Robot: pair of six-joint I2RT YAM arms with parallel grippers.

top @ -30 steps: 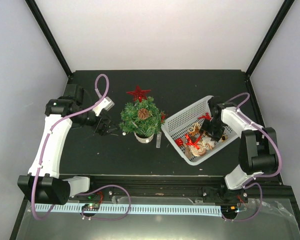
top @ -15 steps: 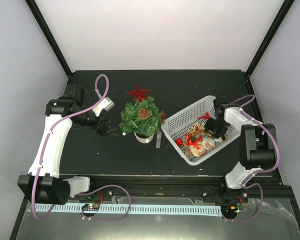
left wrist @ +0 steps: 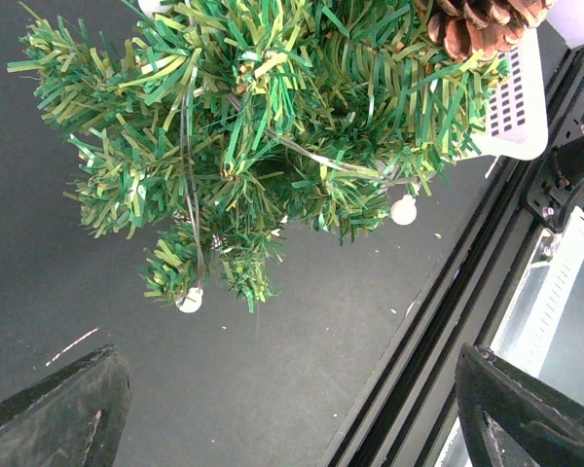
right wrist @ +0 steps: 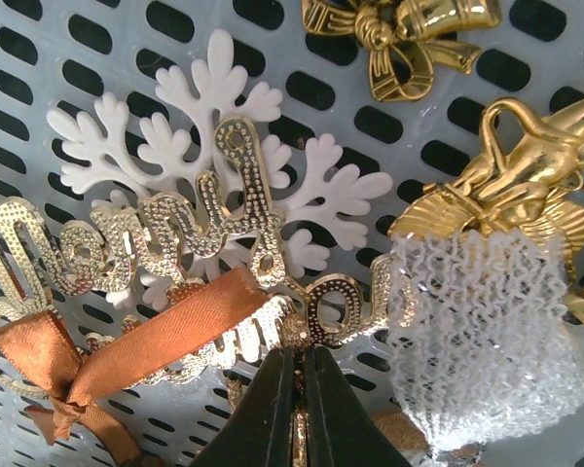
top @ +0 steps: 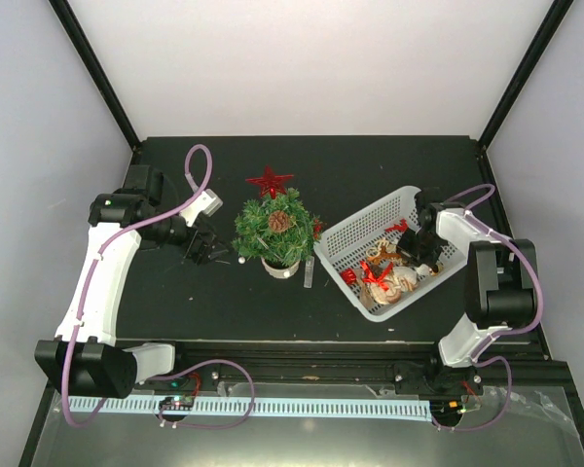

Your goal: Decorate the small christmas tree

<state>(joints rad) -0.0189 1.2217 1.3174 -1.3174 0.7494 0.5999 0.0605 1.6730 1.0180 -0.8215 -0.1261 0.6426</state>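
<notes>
The small christmas tree (top: 275, 226) stands left of centre on the black table, with a pine cone (top: 279, 221) in its branches and a red star (top: 269, 181) behind its top. My left gripper (top: 206, 251) hovers open just left of the tree, and the left wrist view shows the tree (left wrist: 273, 117) above my wide-apart left gripper (left wrist: 292, 394). My right gripper (top: 416, 255) reaches down into the white basket (top: 355, 233). In the right wrist view the right gripper (right wrist: 293, 362) is shut on a gold lettering ornament (right wrist: 156, 243) tied with an orange ribbon (right wrist: 156, 336).
In the basket lie a white snowflake (right wrist: 224, 126), a gold bell with a bow (right wrist: 409, 29), a white mesh bell (right wrist: 487, 331) and red ornaments (top: 370, 274). A small grey strip (top: 309, 277) lies between tree and basket. The metal rail (left wrist: 487, 253) runs along the table's near edge.
The right gripper has closed its jaws onto the gold lettering ornament and shifted slightly inside the basket. The left arm and the tree have not moved.
</notes>
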